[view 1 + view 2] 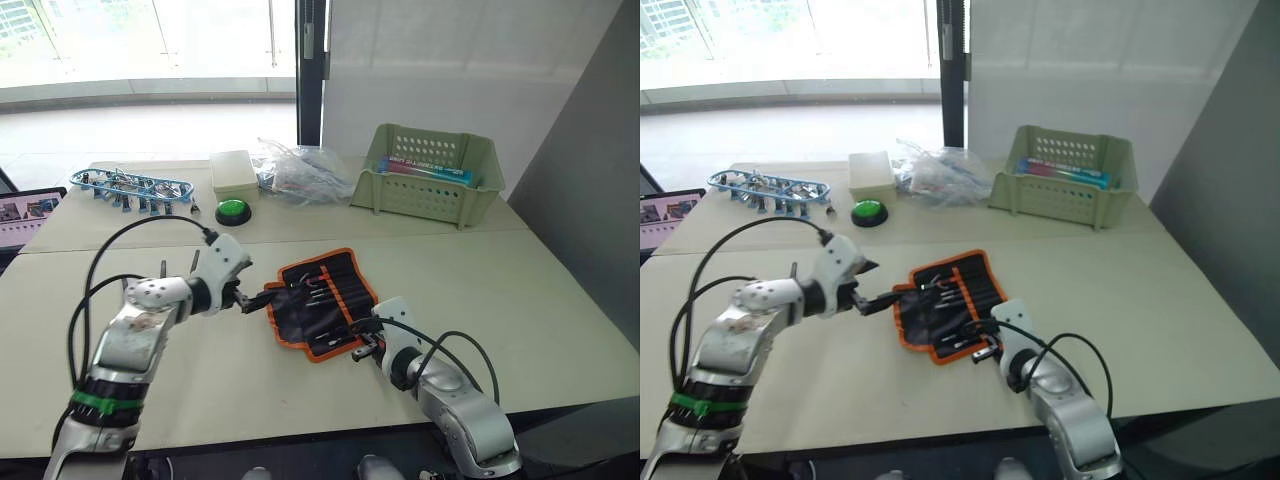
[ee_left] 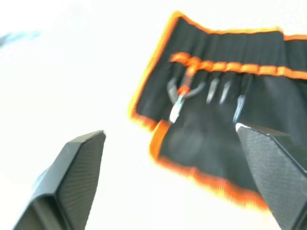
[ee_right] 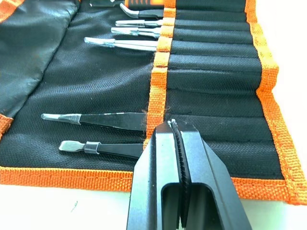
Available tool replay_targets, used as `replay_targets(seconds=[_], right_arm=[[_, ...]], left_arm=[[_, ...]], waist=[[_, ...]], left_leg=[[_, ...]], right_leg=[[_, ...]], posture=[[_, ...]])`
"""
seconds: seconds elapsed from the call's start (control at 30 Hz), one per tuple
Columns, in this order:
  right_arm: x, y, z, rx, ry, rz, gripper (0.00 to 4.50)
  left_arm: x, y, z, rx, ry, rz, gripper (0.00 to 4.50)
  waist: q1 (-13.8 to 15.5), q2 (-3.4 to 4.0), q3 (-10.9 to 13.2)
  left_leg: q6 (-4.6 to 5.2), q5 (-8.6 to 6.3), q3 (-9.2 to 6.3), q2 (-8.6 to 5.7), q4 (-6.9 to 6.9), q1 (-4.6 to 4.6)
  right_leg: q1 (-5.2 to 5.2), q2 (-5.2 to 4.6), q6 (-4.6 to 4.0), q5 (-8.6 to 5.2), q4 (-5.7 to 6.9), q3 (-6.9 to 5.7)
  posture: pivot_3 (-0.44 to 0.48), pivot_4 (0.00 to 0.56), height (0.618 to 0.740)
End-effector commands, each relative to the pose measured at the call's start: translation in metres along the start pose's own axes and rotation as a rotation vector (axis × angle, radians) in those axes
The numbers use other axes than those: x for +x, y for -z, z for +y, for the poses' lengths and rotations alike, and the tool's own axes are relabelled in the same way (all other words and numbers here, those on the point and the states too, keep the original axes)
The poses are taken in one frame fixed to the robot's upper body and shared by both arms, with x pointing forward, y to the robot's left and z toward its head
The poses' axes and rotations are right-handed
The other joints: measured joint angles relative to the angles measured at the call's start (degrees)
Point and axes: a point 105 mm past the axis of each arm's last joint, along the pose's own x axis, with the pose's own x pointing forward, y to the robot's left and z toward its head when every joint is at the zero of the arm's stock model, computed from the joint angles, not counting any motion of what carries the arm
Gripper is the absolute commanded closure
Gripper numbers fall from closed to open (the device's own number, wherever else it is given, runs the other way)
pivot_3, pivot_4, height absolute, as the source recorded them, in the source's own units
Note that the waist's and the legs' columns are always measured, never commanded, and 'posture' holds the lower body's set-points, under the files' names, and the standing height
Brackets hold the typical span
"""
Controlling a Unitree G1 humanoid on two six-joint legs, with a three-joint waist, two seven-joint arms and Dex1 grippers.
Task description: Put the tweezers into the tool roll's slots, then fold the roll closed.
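Note:
The tool roll (image 1: pixel 322 300) lies unfolded on the table's middle, black with orange trim. Several tweezers (image 3: pixel 96 119) sit in its slots (image 3: pixel 216 91), their tips sticking out past the orange stripe (image 3: pixel 158 81). My left gripper (image 1: pixel 262 298) is open at the roll's left edge; in the left wrist view its fingers (image 2: pixel 76 167) stand wide apart either side of that edge. My right gripper (image 1: pixel 360 348) is at the roll's near edge. It is shut, with its fingertips (image 3: pixel 171 125) resting on the orange stripe beside the two nearest tweezers.
A pale green basket (image 1: pixel 430 180) stands at the back right. A plastic bag (image 1: pixel 300 172), a white box (image 1: pixel 233 172) and a green button (image 1: pixel 232 211) sit behind the roll. A blue-framed rack (image 1: pixel 130 186) lies at the back left, and a screen (image 1: pixel 25 215) at the left edge.

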Motion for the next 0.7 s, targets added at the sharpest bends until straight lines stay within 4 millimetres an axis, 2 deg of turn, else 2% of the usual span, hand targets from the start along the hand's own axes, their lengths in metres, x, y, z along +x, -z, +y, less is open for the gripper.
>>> replay_targets(seconds=[0.03, 0.1, 0.17, 0.23, 0.27, 0.37, 0.47, 0.57, 0.7], right_arm=[[0.0, 0.063, 0.013, 0.068, -0.069, 0.266, 4.5], [-0.001, 0.062, 0.01, 0.054, -0.066, 0.258, 4.5], [-0.002, 0.058, 0.006, 0.046, -0.054, 0.241, 4.5], [-0.003, 0.057, 0.002, 0.041, -0.044, 0.232, 4.5], [-0.004, 0.057, 0.0, 0.037, -0.041, 0.229, 4.5], [-0.004, 0.056, -0.003, 0.028, -0.04, 0.222, 4.5], [-0.004, 0.055, -0.004, 0.019, -0.056, 0.221, 4.5], [-0.005, 0.057, -0.005, 0.006, -0.078, 0.228, 4.5], [-0.004, 0.059, -0.007, -0.009, -0.096, 0.238, 4.5]], left_arm=[[-0.038, 0.001, 0.013, -0.019, -0.08, -0.039, 0.05], [-0.057, 0.014, 0.016, -0.041, -0.125, -0.026, 0.05], [-0.088, 0.024, 0.029, -0.059, -0.283, -0.076, 0.05], [-0.115, 0.042, 0.031, -0.092, -0.376, -0.08, 0.05], [-0.131, 0.06, 0.029, -0.124, -0.421, -0.042, 0.05], [-0.174, 0.093, 0.02, -0.236, -0.553, -0.014, 0.05], [-0.209, 0.109, 0.012, -0.319, -0.727, -0.051, 0.05], [-0.217, 0.114, -0.012, -0.35, -0.79, -0.049, 0.05], [-0.218, 0.114, -0.033, -0.366, -0.845, -0.039, 0.05]], waist=[[-0.1, 0.07, 0.1], [0.1, 0.09, 0.1], [0.1, 0.04, 0.1], [0.1, -0.09, 0.1], [0.3, -0.11, 0.1], [0.5, -0.16, 0.1], [1.3, -0.46, 0.2], [1.8, -0.61, 0.3], [1.8, -0.64, 0.3]], left_leg=[[0.0, 0.0, 0.0, 0.03, -0.01, 0.03], [0.0, 0.0, 0.0, 0.04, -0.03, 0.06], [-0.01, -0.01, 0.01, 0.05, -0.04, 0.07], [-0.07, -0.04, 0.02, 0.07, -0.02, 0.06], [-0.1, -0.06, 0.02, 0.08, -0.02, 0.05], [-0.2, -0.14, 0.05, 0.12, -0.02, 0.07], [-0.25, -0.2, 0.05, 0.18, 0.03, 0.11], [-1.02, -0.66, 0.05, 0.3, 0.2, 0.2], [-1.16, -0.75, 0.07, 0.31, 0.42, 0.02]], right_leg=[[-0.01, 0.01, -0.03, -0.02, -0.01, 0.0], [0.0, 0.02, -0.08, -0.05, 0.01, -0.02], [0.0, 0.01, -0.12, -0.07, -0.02, -0.03], [0.01, -0.01, -0.14, -0.07, -0.07, -0.03], [0.0, -0.02, -0.16, -0.09, -0.07, -0.03], [0.0, -0.02, -0.62, -0.35, -0.11, -0.04], [-0.07, -0.03, -0.65, -0.41, -0.17, -0.11], [-0.04, -0.05, -0.74, -0.47, -0.34, -0.15], [-0.05, -0.12, -0.79, -0.52, -0.59, -0.18]], posture=[[0.0, 0.15, 0.736], [0.0, 0.15, 0.736], [0.0, 0.15, 0.736], [0.0, 0.15, 0.736], [0.0, 0.15, 0.736], [0.0, 0.15, 0.736], [0.0, 0.15, 0.736], [0.0, 0.15, 0.736], [0.0, 0.15, 0.736]])
